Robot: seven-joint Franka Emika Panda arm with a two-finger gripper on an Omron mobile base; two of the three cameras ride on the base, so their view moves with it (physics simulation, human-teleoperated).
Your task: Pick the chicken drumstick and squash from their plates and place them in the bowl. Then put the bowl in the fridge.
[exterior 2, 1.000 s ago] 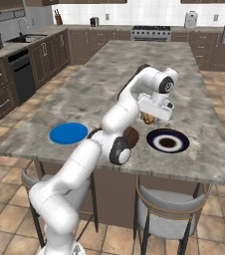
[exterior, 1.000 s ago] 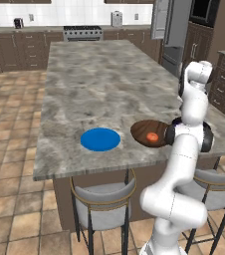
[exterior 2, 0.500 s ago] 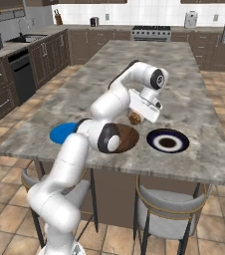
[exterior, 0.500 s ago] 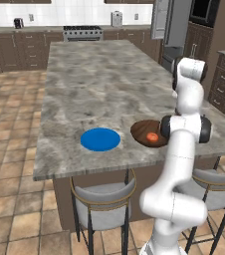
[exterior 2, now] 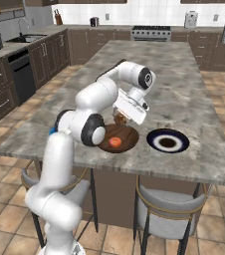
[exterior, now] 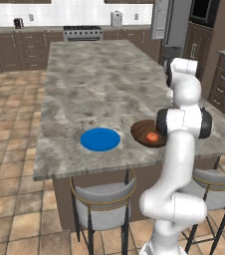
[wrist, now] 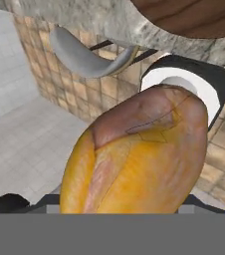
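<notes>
Pincer (exterior 2: 120,118) is closed on the chicken drumstick (wrist: 134,159), which is big and golden-brown in the hand view and sits as a small brown lump under the white hand in the right base view. It hangs just above the far rim of the wooden bowl (exterior 2: 127,143), where an orange piece, I think the squash (exterior 2: 115,142), already lies.

To do this step well, I would bring the drumstick more over the middle of the bowl, lower it close to the wood, and only then let go, so it does not roll over the shallow rim.

The dark-rimmed plate (exterior 2: 154,144) is just beside the bowl on the counter (exterior 2: 194,99), and the blue plate (exterior: 100,139) is on the other side. The bowl is near the counter edge with stools (exterior 2: 167,211) below, so a bad drop may fall to the floor. The fridge (exterior: 171,22) stands to the right of the counter, toward its far end.
</notes>
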